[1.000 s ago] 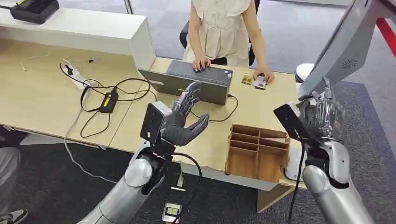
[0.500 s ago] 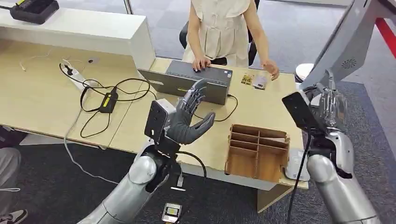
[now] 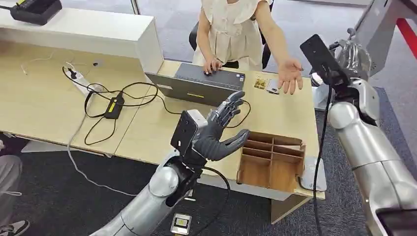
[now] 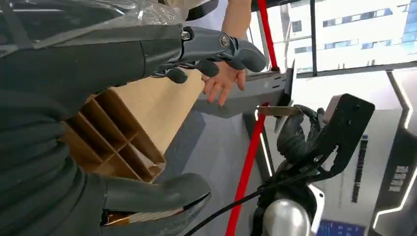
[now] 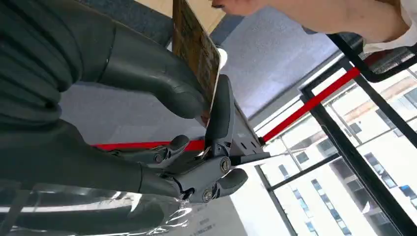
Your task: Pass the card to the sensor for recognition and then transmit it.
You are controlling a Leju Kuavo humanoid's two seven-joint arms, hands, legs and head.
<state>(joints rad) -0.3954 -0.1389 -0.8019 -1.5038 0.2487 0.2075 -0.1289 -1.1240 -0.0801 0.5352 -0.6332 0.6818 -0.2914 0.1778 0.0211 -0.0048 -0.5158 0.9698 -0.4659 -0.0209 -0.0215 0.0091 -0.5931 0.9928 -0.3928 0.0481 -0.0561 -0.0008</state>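
Observation:
My right hand (image 3: 353, 56) is raised high at the right, beside a grey slanted panel (image 3: 376, 19). It pinches a dark patterned card (image 5: 196, 54) between thumb and a finger; in the left wrist view the card (image 4: 278, 110) sticks out edge-on from that hand (image 4: 295, 135). A person's hand (image 3: 290, 74) is held out with its palm open just left of my right hand. My left hand (image 3: 221, 132) hovers with its fingers spread and nothing in it, over the table's near edge beside a wooden divider box (image 3: 270, 160).
The person sits behind a grey laptop (image 3: 196, 88), the other hand on it. Two small cards (image 3: 266, 85) lie on the table (image 3: 147, 128) near them. A power strip with black cables (image 3: 113, 103) lies at the left; a white shelf (image 3: 83, 29) stands behind.
My right arm has risen and swung up toward the person with the card. The person's hand lifted off the table and opened palm up. My left hand drifted right toward the divider box.

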